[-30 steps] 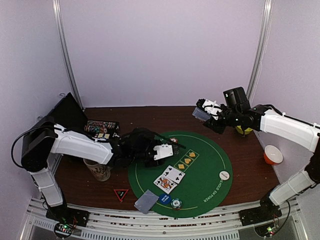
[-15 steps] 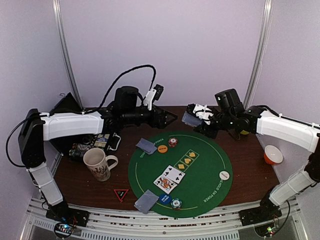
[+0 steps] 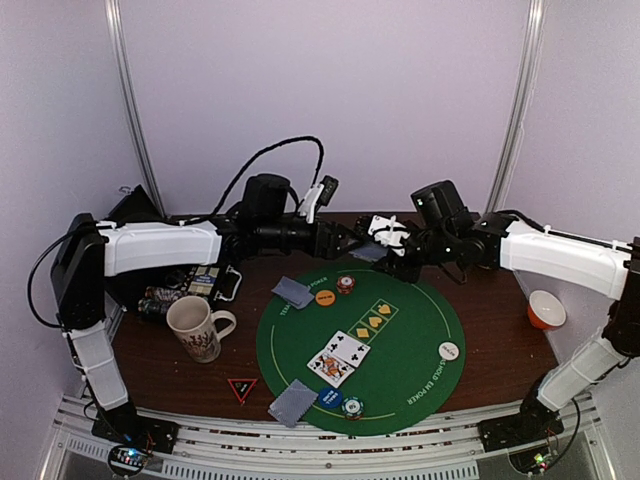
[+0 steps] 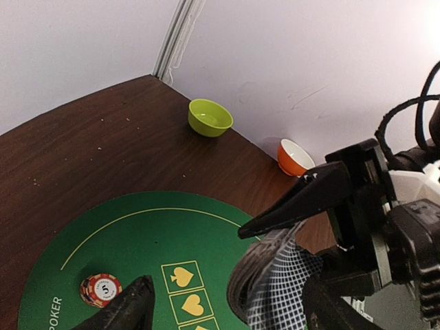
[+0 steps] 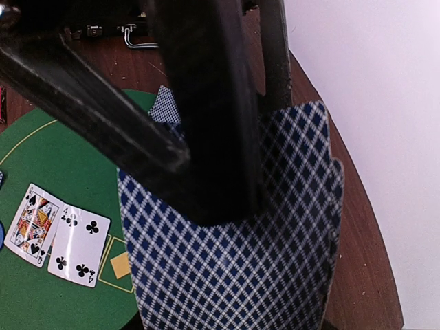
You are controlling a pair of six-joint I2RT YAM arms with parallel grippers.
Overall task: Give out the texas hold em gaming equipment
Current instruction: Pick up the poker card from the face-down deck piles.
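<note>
My right gripper (image 3: pixel 388 254) is shut on a deck of playing cards (image 3: pixel 368 251) with blue diamond backs and holds it above the green mat's (image 3: pixel 410 330) far edge; the deck fills the right wrist view (image 5: pixel 275 275). My left gripper (image 3: pixel 345 240) is open just left of the deck, and its fingers straddle the deck in the left wrist view (image 4: pixel 275 282). Face-down cards lie at the mat's upper left (image 3: pixel 293 291) and front (image 3: pixel 293 402). Two face-up cards (image 3: pixel 340 358) lie mid-mat. A red-white chip stack (image 3: pixel 346 284), an orange button (image 3: pixel 325 297), a blue button (image 3: pixel 330 397), a teal-white chip stack (image 3: pixel 352 407) and a white button (image 3: pixel 449 351) sit on the mat.
A patterned mug (image 3: pixel 195 328) stands left of the mat, with a chip case (image 3: pixel 195 284) behind it. A red triangle marker (image 3: pixel 242 388) lies near the front. An orange bowl (image 3: pixel 546 309) is at the right, and a yellow-green bowl (image 4: pixel 210 117) sits by the right wall, farther back.
My left gripper left face-down cards at the mat's upper left, rose and swung back right to the deck. My right gripper carried the deck leftward toward it.
</note>
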